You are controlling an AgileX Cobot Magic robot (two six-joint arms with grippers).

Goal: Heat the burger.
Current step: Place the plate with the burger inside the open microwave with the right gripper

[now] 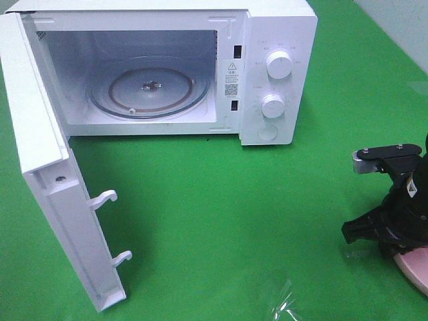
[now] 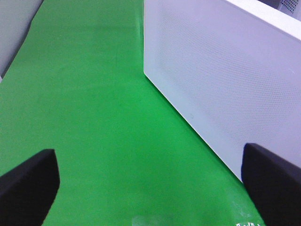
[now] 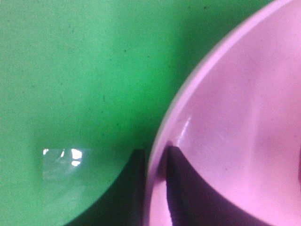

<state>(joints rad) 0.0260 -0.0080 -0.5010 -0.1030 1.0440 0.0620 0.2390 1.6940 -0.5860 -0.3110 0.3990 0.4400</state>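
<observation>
High view: the microwave (image 1: 167,67) is open and my right gripper (image 1: 391,246) is down at the pink plate (image 1: 414,271); the burger shows nowhere, likely on the plate beyond those fingers. Left wrist: my left gripper (image 2: 150,188) has fingers wide apart, the door (image 2: 225,80) just beside one. Right wrist: fingers pinch the plate rim; a burger is light, soft and apt to slide, so I'd carry the plate level

— What sort of place is this?
— A robot test bench, not a home kitchen. A plain bright green sheet (image 1: 221,200) covers the whole table.
— What else shows it?
— A black robot pincer (image 3: 155,150) straddles the rim of a pink round plate (image 3: 235,117). Well apart from it across the sheet stands a white microwave oven (image 1: 267,40), door open.
</observation>
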